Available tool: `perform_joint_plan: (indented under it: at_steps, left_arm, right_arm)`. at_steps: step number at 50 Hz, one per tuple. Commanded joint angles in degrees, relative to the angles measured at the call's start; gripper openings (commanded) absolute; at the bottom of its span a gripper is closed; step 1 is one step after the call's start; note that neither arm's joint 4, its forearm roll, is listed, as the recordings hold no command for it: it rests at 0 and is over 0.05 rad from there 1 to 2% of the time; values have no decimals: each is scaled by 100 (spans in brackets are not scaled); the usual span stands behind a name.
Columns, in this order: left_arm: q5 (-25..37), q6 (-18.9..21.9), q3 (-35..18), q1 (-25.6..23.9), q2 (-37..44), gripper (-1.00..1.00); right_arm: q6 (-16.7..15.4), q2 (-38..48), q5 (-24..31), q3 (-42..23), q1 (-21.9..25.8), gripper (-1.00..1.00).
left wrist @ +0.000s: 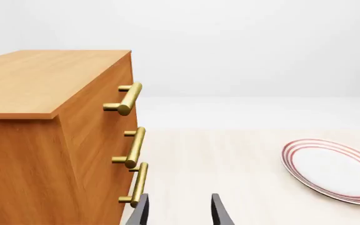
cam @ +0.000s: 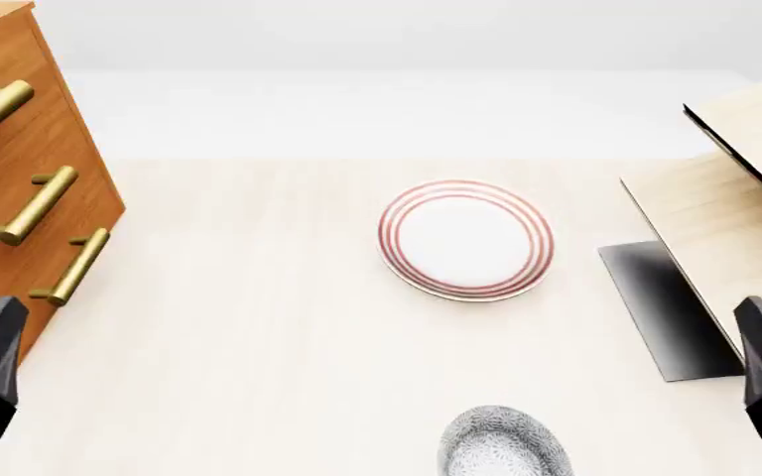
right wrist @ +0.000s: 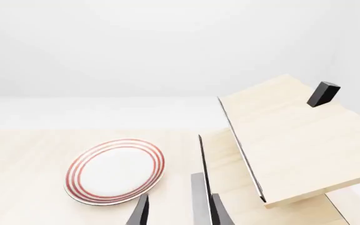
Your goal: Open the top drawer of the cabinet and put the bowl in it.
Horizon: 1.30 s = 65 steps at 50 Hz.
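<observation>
The top drawer (left wrist: 101,101) sits flush in the cabinet (left wrist: 48,140), so by the look of it nothing of the task is done: the drawer must be pulled out, then the bowl (cam: 503,443) lifted and set inside. The drawer's front is orange-brown wood with a brass bar handle (left wrist: 127,98) standing off on two posts; two like drawers lie below it. The cabinet stands at the left of the tabletop (cam: 249,327), its front turned toward the middle.

The bowl rests on the tabletop at the near edge of the front view, between the two arms and partly cut off by the frame; it is round, white, densely speckled blue-grey.

The left gripper (left wrist: 178,211) is near the cabinet's lower front corner, touching nothing, its fingers (left wrist: 140,212) parted with bare tabletop between them. The right gripper (right wrist: 178,211) shows a like gap and holds nothing.

Beyond the bowl, in the middle, lies a flat white plate with red rings (cam: 466,239). On the right stands a pale wood structure with a black edge (cam: 738,198).
</observation>
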Motion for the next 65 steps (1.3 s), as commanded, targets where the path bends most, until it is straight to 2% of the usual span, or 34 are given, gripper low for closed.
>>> perform_joint_plan:
  at_steps: [1, 13, 14, 17, 20, 22, 24, 27, 32, 36, 43, 48, 50, 51, 53, 56, 58, 65]
  left_arm:
    - [-6, 0, -17, 1, 27, 100]
    - [-49, -1, -9, 5, 62, 100]
    - [2, 136, -22, 16, 45, 100]
    - [45, 155, -71, 7, 70, 100]
    - [137, 758, -202, 110, 189, 100]
    - [240, 938, -314, 155, 223, 100]
    - [112, 1172, -379, -24, 487, 100]
    - [-157, 1685, -350, 79, 909, 100]
    - [-376, 2258, -373, 53, 1311, 100]
    - [-400, 2636, -382, 176, 1357, 100]
    - [-846, 3670, -381, 105, 1866, 100]
    - [-837, 4362, -558, 148, 1886, 100]
    - [-836, 4452, -574, 137, 1861, 100]
    - [-907, 4690, -590, 135, 1949, 100]
    - [-980, 4921, -610, 175, 2003, 100]
    - [-1042, 5034, -716, 111, 2120, 100]
    - [-1297, 5407, -685, 132, 2333, 100]
    - [-1749, 5873, -778, 78, 2845, 100]
  right_arm:
    - [-3, 29, -7, -17, 1, 100]
    - [-3, 35, -8, -16, -4, 100]
    - [4, 41, -8, -16, -4, 100]
    - [3, 40, -8, -16, -6, 100]
    - [3, 40, -8, -16, -5, 100]
    - [0, 37, -8, -16, -4, 100]
    - [4, 42, -8, -16, -6, 100]
    - [2, 38, -8, -16, -5, 100]
    - [-1, 36, -8, -16, -4, 100]
    - [-1, 37, -8, -16, -4, 100]
    - [-1, 34, -8, -16, -6, 100]
    - [1, 38, -8, -16, -4, 100]
    - [-2, 35, -8, -16, -3, 100]
    - [1, 39, -8, -16, -5, 100]
    - [2, 41, -8, -16, -6, 100]
    - [5, 42, -8, -16, -4, 100]
    - [3, 40, -8, -16, -5, 100]
    - [2, 38, -8, -16, -6, 100]
